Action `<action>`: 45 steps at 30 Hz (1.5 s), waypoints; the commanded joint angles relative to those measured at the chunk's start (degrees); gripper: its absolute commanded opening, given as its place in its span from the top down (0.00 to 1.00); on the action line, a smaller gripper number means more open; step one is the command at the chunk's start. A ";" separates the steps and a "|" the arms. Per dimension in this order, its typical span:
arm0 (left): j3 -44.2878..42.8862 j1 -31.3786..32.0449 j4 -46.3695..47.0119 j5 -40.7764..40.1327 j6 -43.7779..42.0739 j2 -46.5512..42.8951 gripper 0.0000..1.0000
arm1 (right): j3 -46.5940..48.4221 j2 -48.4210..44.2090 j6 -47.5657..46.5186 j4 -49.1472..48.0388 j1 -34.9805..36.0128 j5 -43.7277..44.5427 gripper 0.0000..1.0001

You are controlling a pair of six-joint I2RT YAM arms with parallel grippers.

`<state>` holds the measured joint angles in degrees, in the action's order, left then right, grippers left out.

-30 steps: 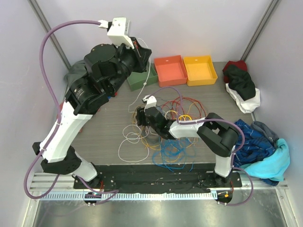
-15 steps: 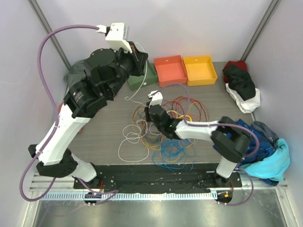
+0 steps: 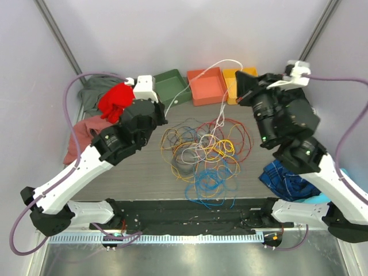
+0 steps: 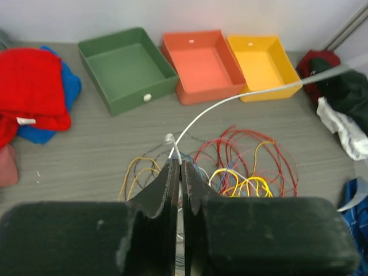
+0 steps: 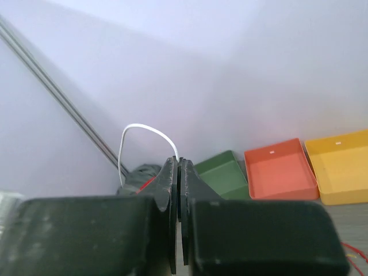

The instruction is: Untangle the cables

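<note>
Jaws on my left gripper [image 4: 177,172] and right gripper [image 5: 177,168] are both clamped on one white cable [image 4: 247,95], strung high above the tangled pile [image 3: 201,150], one end left of it and one right, so I reckon that strand pulls clear of the rest.

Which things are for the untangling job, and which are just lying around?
For the job:
- tangled cables
- white cable, pinched by the left gripper and the right gripper

Just lying about:
- green tray
- orange tray
- yellow tray
- red cloth
- blue clothes
</note>
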<state>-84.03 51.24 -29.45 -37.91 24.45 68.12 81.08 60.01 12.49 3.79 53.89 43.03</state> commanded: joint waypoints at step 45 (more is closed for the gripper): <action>49.93 1.14 70.06 30.01 -2.56 -12.40 0.00 | 27.99 12.67 1.75 29.78 0.17 -3.92 0.99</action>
<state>-33.26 52.12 34.06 -7.44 23.46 54.98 106.17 71.18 14.11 34.17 53.91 38.98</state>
